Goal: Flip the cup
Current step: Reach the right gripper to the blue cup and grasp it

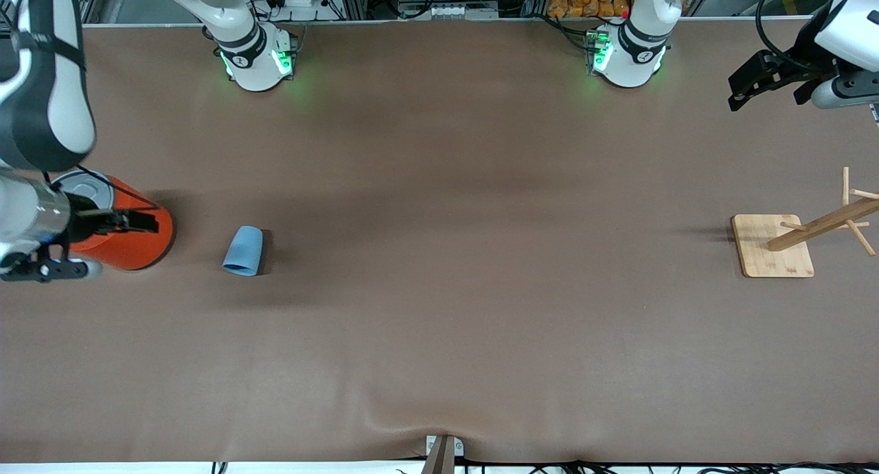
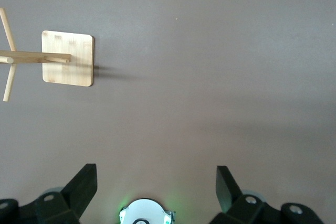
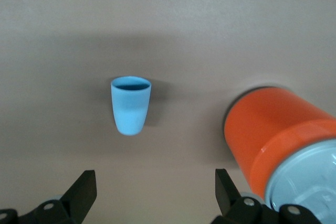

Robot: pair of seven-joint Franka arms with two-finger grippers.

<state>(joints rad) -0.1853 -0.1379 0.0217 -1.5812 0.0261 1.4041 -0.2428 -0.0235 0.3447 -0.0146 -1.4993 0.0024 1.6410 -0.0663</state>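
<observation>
The small light-blue cup lies on its side on the brown table, toward the right arm's end. In the right wrist view the cup shows its darker blue opening. My right gripper is open and empty, up in the air over the orange can, beside the cup and apart from it; the cup shows beyond its open fingers in the right wrist view. My left gripper is open and empty, raised over the table at the left arm's end, and waits; it also shows in the left wrist view.
The large orange can with a grey lid stands beside the cup, closer to the right arm's end. A wooden peg rack on a square bamboo base stands at the left arm's end; it also shows in the left wrist view.
</observation>
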